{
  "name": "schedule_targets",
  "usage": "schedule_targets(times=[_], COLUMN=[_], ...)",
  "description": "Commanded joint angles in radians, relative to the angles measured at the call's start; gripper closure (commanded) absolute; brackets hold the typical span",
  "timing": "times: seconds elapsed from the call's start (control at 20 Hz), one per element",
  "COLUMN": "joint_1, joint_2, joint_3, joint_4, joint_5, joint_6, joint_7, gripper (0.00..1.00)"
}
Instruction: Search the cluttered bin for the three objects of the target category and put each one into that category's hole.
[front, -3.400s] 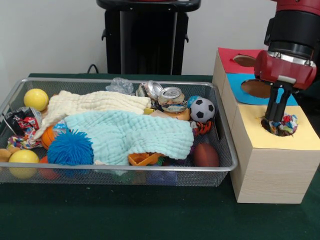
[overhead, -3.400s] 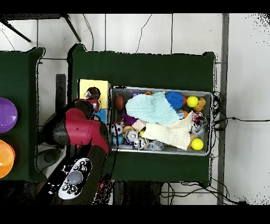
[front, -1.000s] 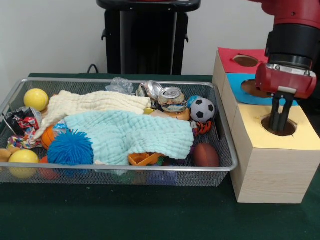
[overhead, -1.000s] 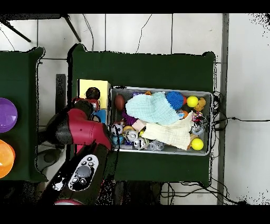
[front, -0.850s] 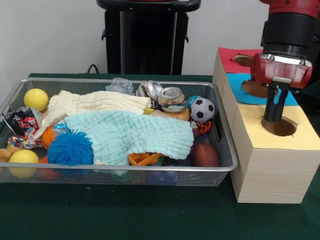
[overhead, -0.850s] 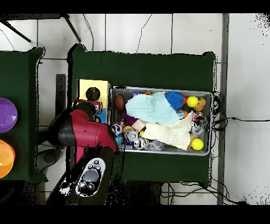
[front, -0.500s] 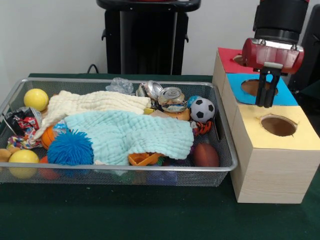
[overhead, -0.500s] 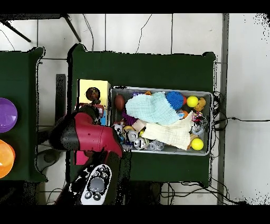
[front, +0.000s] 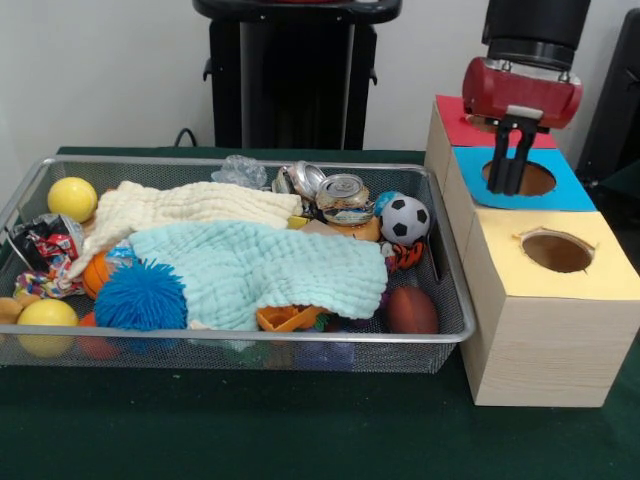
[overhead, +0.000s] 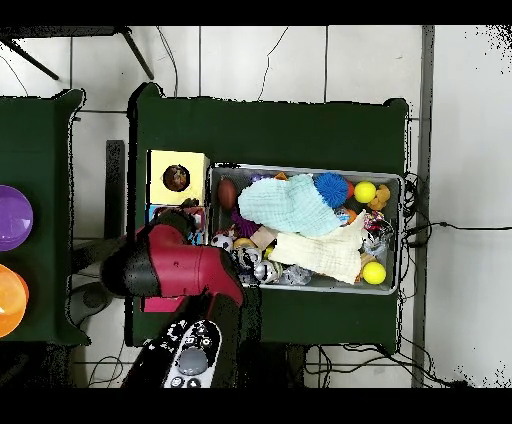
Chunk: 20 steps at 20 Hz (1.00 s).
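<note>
My gripper (front: 510, 186) hangs closed and empty just above the hole (front: 535, 179) in the blue-topped box, clear of the yellow-topped box (front: 590, 272) and its round hole (front: 557, 252). The wire mesh bin (front: 240, 340) stands to the left of the boxes, full of clutter. One knotted rope toy (front: 38, 284) of mixed colours shows at the bin's left end, below a crumpled foil wrapper (front: 45, 240). Another rope toy shows inside the yellow box's hole from overhead. In the overhead view my red arm (overhead: 170, 265) covers the gripper and lies beside the bin (overhead: 303, 167) and the yellow box (overhead: 165, 162).
A light blue cloth (front: 270, 268) and a cream cloth (front: 180, 205) cover much of the bin. Around them lie a blue spiky ball (front: 140, 297), yellow balls (front: 72, 198), a small soccer ball (front: 405, 220), crushed cans (front: 343, 198) and a brown football (front: 412, 310). A red-topped box (front: 455, 122) stands farthest back.
The rope toy I held over the yellow hole has gone into it. My empty gripper has risen out of that hole and moved back and left over the blue box.
</note>
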Motion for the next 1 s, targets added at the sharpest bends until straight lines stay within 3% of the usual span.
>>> schedule_targets(times=[0.05,0.55,1.0], joint_1=[-0.131,-0.313,-0.611], joint_2=[-0.008,-0.051,-0.114], joint_3=[0.154,0.278,0.449], joint_4=[0.115,0.174,0.214], joint_5=[-0.148,-0.359,-0.543], joint_6=[0.069,0.068,0.140], joint_7=[-0.017,-0.058,-0.173], gripper=[1.00,1.00,1.00])
